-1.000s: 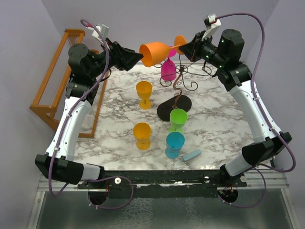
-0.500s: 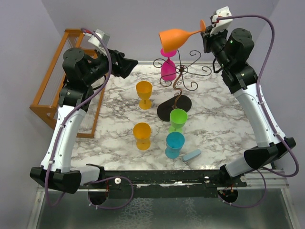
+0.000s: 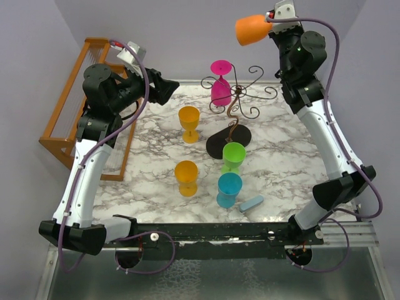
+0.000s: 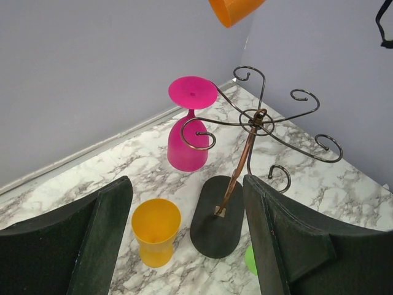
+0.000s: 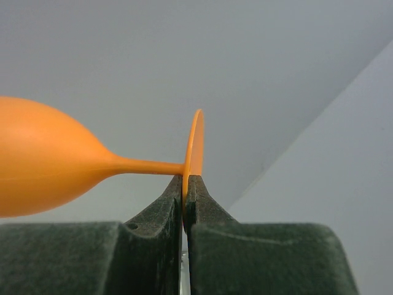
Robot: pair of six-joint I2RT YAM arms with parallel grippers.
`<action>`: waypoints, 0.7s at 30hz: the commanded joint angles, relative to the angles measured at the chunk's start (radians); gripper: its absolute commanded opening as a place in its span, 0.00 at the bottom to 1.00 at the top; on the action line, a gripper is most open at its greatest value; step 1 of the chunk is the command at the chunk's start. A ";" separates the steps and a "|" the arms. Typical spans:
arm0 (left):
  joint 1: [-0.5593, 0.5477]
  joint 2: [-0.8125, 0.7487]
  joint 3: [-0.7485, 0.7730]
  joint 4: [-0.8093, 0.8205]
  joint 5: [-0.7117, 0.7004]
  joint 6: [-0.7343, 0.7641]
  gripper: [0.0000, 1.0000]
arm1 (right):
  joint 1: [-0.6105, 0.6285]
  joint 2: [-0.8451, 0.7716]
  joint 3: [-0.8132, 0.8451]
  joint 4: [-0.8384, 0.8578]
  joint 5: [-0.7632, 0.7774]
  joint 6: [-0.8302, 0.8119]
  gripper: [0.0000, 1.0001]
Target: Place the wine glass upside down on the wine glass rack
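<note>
My right gripper (image 3: 275,20) is raised high at the back right, shut on the foot of an orange wine glass (image 3: 252,29), whose bowl points left. In the right wrist view the jaws (image 5: 186,184) pinch the thin foot disc (image 5: 194,144) and the bowl (image 5: 43,163) lies sideways. The dark wire wine glass rack (image 3: 234,106) stands on its black oval base (image 3: 228,142). A pink glass (image 3: 220,87) hangs upside down on one arm; it also shows in the left wrist view (image 4: 187,138). My left gripper (image 3: 167,87) is open and empty at the back left.
Two yellow-orange glasses (image 3: 189,122) (image 3: 186,177), a green one (image 3: 234,156) and a blue one (image 3: 229,189) stand upright on the marble table (image 3: 287,156). A small blue-grey block (image 3: 252,203) lies near the front. A wooden stepped rack (image 3: 69,106) stands off the left side.
My right gripper has lifted the orange glass up and to the right, away from the rack. My left gripper let go of the bowl and drew back left.
</note>
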 commanded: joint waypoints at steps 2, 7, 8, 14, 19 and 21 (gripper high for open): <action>0.005 -0.028 0.006 0.002 -0.025 0.024 0.75 | 0.006 0.069 -0.007 0.246 0.145 -0.270 0.01; 0.006 -0.035 -0.004 0.002 -0.024 0.033 0.75 | 0.006 0.141 -0.020 0.344 0.149 -0.402 0.01; 0.005 -0.037 -0.005 0.001 -0.022 0.035 0.75 | 0.005 0.157 -0.024 0.363 0.150 -0.425 0.01; 0.006 -0.043 -0.010 0.000 -0.021 0.038 0.75 | 0.005 0.198 -0.079 0.416 0.082 -0.524 0.01; 0.005 -0.044 -0.010 -0.002 -0.019 0.041 0.75 | 0.004 0.172 -0.174 0.447 -0.002 -0.571 0.01; 0.005 -0.044 -0.010 -0.003 -0.017 0.045 0.75 | 0.005 0.152 -0.209 0.450 -0.042 -0.583 0.01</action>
